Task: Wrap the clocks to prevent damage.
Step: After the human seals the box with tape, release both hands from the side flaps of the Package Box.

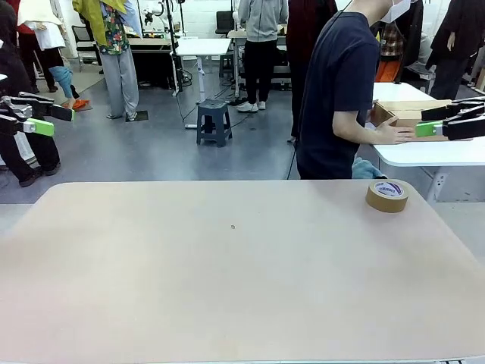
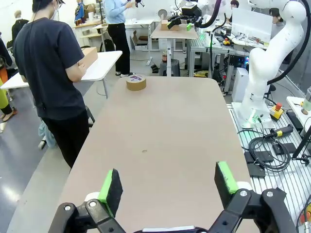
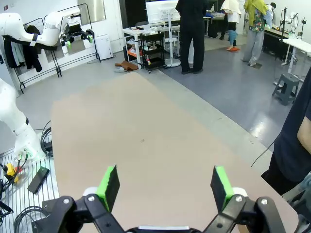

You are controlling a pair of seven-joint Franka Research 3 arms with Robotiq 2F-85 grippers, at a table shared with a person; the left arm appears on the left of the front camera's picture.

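The bench (image 1: 227,288) is the largest thing here: a wide tan top with rounded far corners, nearly all of it bare from the near edge to the far edge, so there is open room across its whole middle. A small dark speck (image 1: 233,226) sits near its centre.

One person (image 1: 341,91) in a dark shirt stands just beyond the far right part of the bench, turned away toward a white side table (image 1: 424,152), with a hand on a cardboard box (image 1: 405,114) lying there. No clock can be made out in any view; whether the box holds any cannot be told.

Two grippers show. The left gripper (image 1: 42,117) hangs off the bench's left edge, above the floor, jaws spread and empty. The right gripper (image 1: 447,121) hangs off the right edge, level with the box in the front view, jaws likewise spread and empty.

One roll of brown tape (image 1: 387,196) lies flat near the far right corner, close to the edge and well apart from both grippers.

The left wrist view looks along the bench's length past its own green pads (image 2: 111,187), showing the tape (image 2: 136,82) at the far end and the other arm's white body (image 2: 265,73) beside the bench's long edge. The right wrist view looks the opposite way between its pads (image 3: 108,187), showing the left arm (image 3: 29,29) and cables (image 3: 29,213) beside the bench.
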